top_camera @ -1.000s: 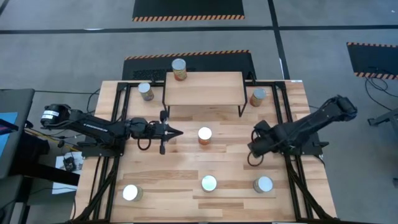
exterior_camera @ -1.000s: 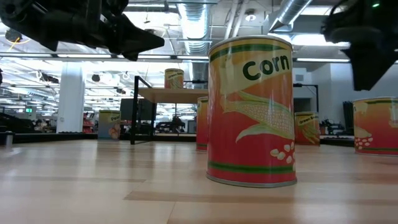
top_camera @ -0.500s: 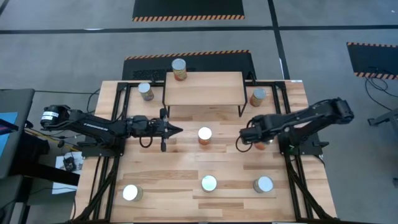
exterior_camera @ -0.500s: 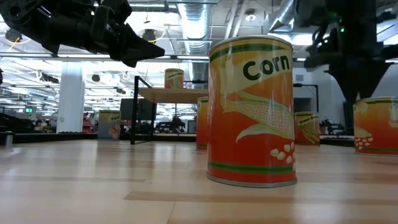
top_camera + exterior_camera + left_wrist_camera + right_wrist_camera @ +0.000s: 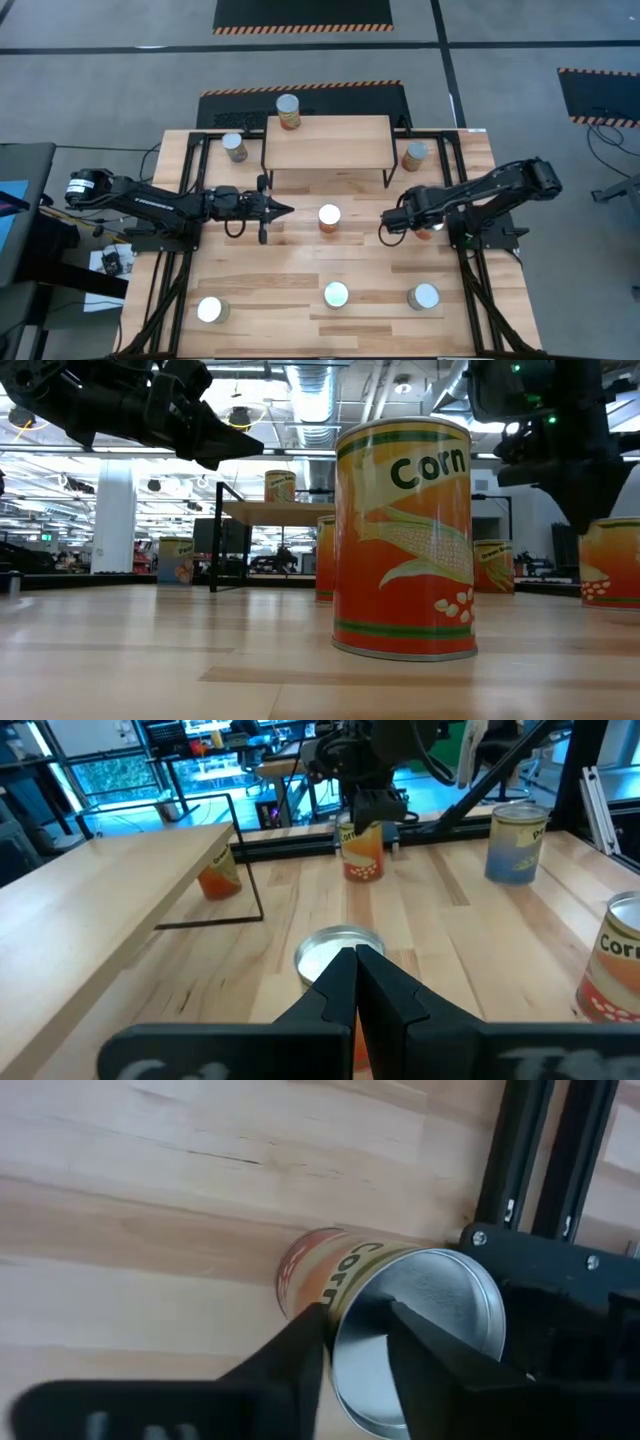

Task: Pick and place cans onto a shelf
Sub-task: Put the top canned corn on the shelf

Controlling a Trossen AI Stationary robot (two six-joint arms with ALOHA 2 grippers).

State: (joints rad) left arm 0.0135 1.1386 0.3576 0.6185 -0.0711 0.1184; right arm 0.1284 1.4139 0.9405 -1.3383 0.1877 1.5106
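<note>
While left claw [image 5: 287, 211] waits shut, right claw [image 5: 352, 1342] straddles can [image 5: 420, 1335]

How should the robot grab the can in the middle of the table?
From above, fingers on opposite sides of the round wall just under the lid. The middle can stands upright with bare table around it, and the left gripper, shut, hovers beside it.

I'm working in a lab hall: taped concrete floor [image 5: 120, 90], ceiling ducts [image 5: 310, 390], workbenches behind.
</note>
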